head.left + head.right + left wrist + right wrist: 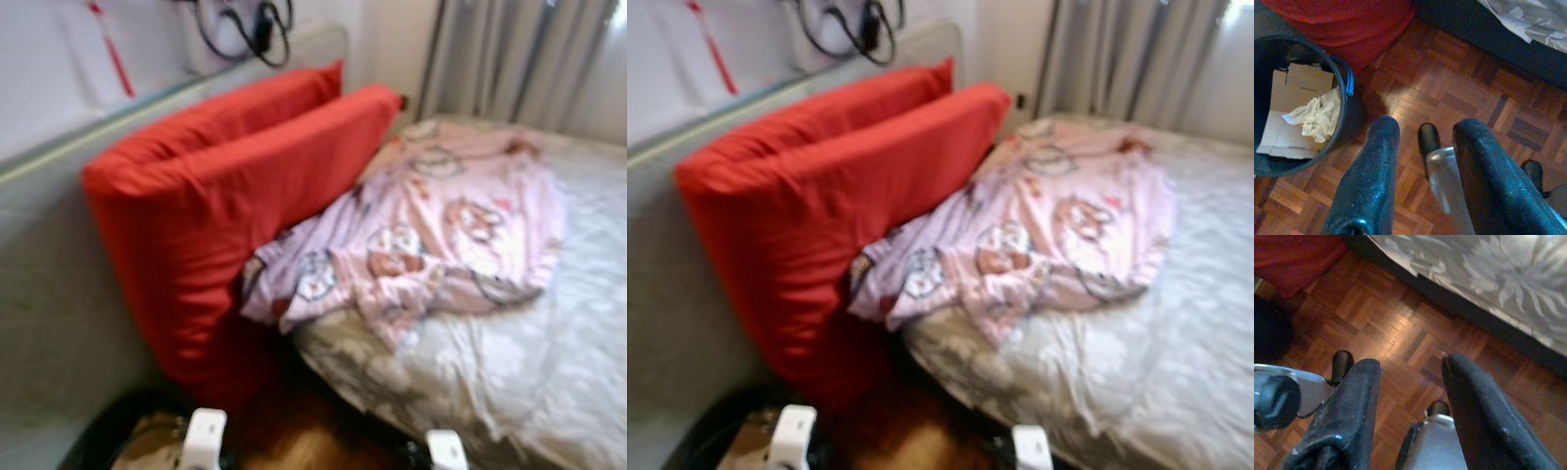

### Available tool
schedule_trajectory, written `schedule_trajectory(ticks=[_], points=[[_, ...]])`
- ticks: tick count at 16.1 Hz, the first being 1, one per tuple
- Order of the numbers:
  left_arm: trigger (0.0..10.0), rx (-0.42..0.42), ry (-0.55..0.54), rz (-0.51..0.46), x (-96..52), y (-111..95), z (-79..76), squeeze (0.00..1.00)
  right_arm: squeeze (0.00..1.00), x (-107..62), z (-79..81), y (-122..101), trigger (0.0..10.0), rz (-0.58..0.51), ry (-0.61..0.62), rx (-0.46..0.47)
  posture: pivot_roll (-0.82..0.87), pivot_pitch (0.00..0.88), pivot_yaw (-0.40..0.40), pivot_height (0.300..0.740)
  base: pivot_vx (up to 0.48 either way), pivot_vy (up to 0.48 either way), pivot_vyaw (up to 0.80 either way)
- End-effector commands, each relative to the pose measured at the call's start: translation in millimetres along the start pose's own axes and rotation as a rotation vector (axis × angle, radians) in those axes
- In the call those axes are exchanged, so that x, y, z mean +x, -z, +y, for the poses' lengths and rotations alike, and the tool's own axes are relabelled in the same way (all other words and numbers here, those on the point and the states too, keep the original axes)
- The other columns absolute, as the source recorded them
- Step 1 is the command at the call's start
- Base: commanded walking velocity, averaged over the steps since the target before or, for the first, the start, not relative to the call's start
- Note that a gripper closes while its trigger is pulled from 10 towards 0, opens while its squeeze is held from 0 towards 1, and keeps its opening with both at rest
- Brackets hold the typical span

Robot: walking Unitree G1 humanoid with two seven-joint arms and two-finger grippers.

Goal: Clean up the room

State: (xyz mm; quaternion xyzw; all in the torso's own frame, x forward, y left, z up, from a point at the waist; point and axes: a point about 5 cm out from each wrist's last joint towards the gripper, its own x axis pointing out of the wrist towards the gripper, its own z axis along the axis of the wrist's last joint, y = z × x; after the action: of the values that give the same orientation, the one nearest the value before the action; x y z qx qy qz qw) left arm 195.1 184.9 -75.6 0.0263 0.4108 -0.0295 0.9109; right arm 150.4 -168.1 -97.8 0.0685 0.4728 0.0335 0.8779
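A pink patterned garment (431,235) lies crumpled on the bed (549,362), its near end hanging by the bed's corner. A large red cushion (225,196), folded double, leans against the grey headboard (49,294) at the left, reaching down to the floor. A black bucket (1344,117) holding cardboard (1288,98) and crumpled paper (1317,115) stands on the floor next to the cushion. My left gripper (1425,129) hangs open above the parquet, near the bucket. My right gripper (1410,364) also hangs open over the floor beside the bed's edge.
Parquet floor (1474,88) runs between the bed and the cushion. Grey curtains (519,59) hang at the back right. Black cables (245,29) and a red cord (113,49) hang on the wall above the headboard. The floral bedspread (1488,279) drapes over the bed's side.
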Motion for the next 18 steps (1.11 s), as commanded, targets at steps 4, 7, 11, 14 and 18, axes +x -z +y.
schedule_trajectory(ticks=[4,7,11,14,18], points=[[10.0,0.002,-0.011,-0.001,-0.3,-0.6,4.3,0.00,0.00,1.0,0.2,-4.8,10.0,-0.022,0.010,0.017,0.01,0.000,0.010,0.740,0.000,0.000,0.00],[10.0,-0.001,-0.010,-0.007,-0.2,-1.7,4.3,0.00,0.00,1.0,0.0,-5.3,10.0,-0.022,0.007,0.007,0.01,0.000,0.008,0.740,0.000,0.000,0.00],[10.0,0.000,-0.007,-0.009,0.5,-3.3,3.2,0.00,0.00,1.2,1.0,-6.4,10.0,-0.021,-0.013,-0.018,0.01,0.000,0.002,0.740,0.000,0.000,0.16],[10.0,-0.005,-0.004,-0.010,0.7,-3.4,1.7,0.00,0.00,1.0,0.2,-7.2,10.0,-0.037,-0.005,0.015,0.01,0.000,0.000,0.740,0.000,0.000,0.00],[10.0,-0.006,-0.003,-0.008,0.2,-1.9,1.7,0.00,0.00,0.8,-0.3,-7.2,10.0,-0.045,0.000,0.037,0.01,0.000,-0.002,0.740,0.060,0.000,0.00]])
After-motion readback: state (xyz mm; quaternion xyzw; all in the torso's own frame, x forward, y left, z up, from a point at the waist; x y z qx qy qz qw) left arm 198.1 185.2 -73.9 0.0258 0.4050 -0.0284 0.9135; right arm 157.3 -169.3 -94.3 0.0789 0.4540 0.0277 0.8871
